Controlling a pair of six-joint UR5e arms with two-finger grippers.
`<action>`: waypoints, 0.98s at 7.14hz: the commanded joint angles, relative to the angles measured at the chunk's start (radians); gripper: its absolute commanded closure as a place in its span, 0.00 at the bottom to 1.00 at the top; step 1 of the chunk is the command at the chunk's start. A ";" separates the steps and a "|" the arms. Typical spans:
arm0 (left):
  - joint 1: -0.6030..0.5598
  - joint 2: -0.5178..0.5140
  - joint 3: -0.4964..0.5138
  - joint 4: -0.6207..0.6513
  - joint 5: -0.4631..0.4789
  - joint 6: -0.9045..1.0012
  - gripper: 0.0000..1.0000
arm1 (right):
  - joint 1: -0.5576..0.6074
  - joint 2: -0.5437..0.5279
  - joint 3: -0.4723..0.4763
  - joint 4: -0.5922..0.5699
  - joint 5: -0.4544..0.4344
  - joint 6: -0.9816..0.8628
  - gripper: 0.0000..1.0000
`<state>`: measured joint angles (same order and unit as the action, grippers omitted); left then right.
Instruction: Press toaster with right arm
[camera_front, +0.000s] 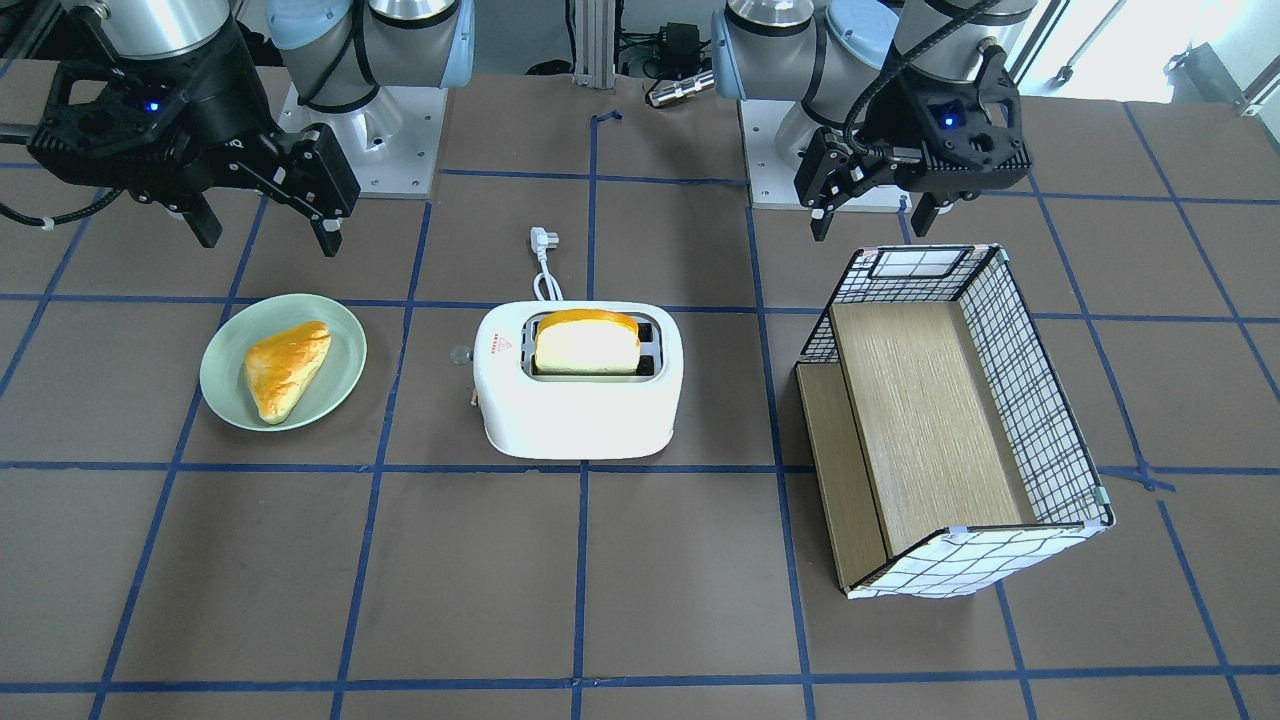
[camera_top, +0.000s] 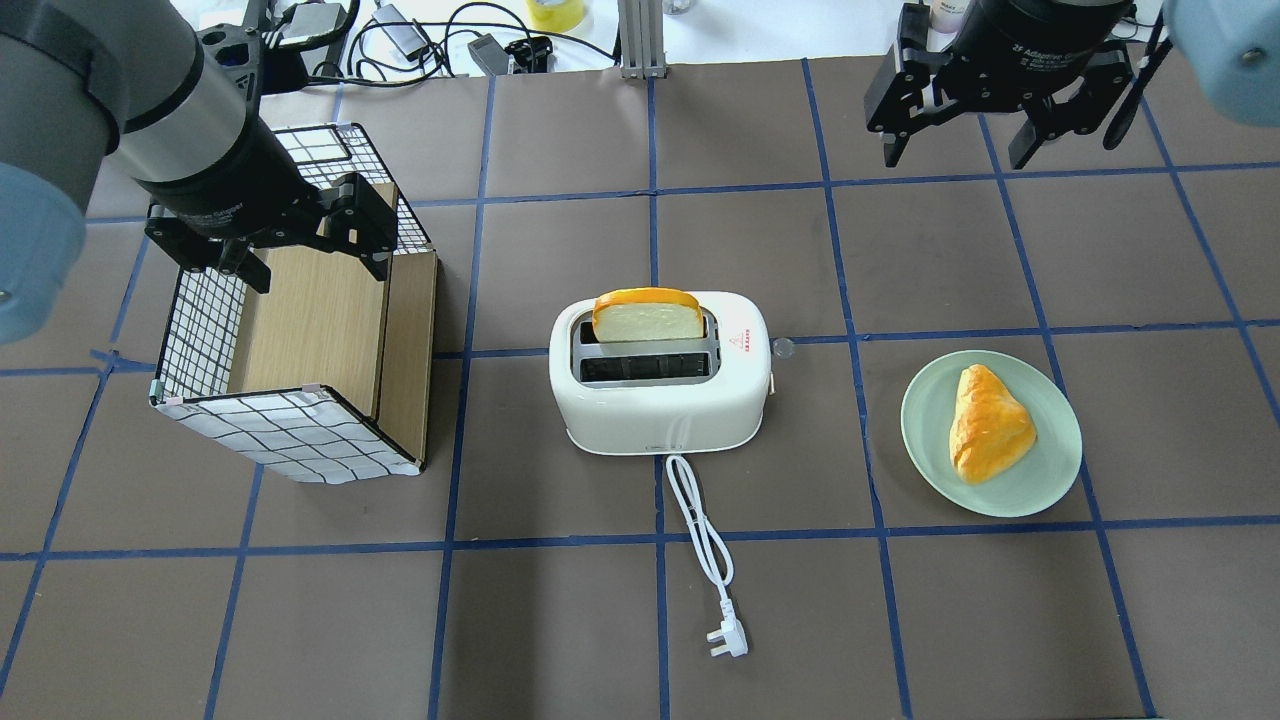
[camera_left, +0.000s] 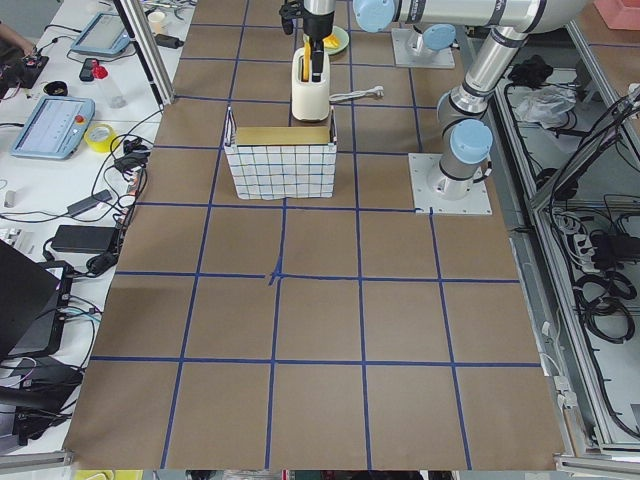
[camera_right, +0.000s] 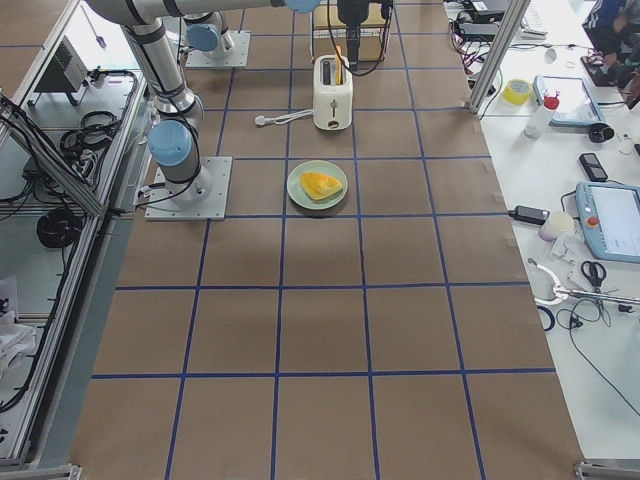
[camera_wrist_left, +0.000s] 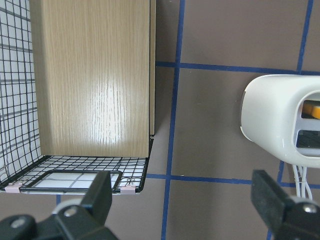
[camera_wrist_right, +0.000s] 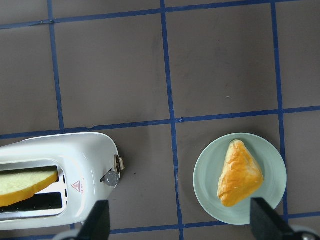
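Observation:
The white two-slot toaster (camera_front: 580, 400) (camera_top: 660, 405) stands at the table's middle with a bread slice (camera_top: 648, 315) upright in one slot. Its lever knob (camera_top: 782, 348) (camera_wrist_right: 111, 178) sticks out of the end that faces the plate. My right gripper (camera_top: 955, 150) (camera_front: 268, 235) is open and empty. It hangs above the table, beyond the plate and apart from the toaster. The right wrist view (camera_wrist_right: 180, 225) looks down on the knob and the plate. My left gripper (camera_top: 318, 272) (camera_wrist_left: 182, 200) is open and empty over the basket's edge.
A green plate (camera_top: 1060, 470) with a pastry (camera_top: 988, 422) lies on the lever side of the toaster. A wire basket (camera_top: 290, 430) with wooden panels stands on the other side. The white cord and plug (camera_top: 727, 640) trail toward the robot.

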<state>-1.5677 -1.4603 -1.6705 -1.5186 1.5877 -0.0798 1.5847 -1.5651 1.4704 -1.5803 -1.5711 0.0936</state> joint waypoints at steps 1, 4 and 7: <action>0.000 0.000 0.001 0.000 0.000 0.000 0.00 | 0.000 -0.001 -0.001 0.002 -0.003 0.000 0.00; 0.000 0.000 0.000 0.000 0.000 0.000 0.00 | 0.000 0.000 0.007 0.019 0.002 0.002 0.00; 0.000 0.000 0.000 0.000 0.000 0.000 0.00 | 0.000 0.005 0.010 0.036 0.013 0.003 0.11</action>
<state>-1.5677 -1.4604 -1.6705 -1.5186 1.5877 -0.0798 1.5846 -1.5597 1.4796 -1.5547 -1.5608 0.0971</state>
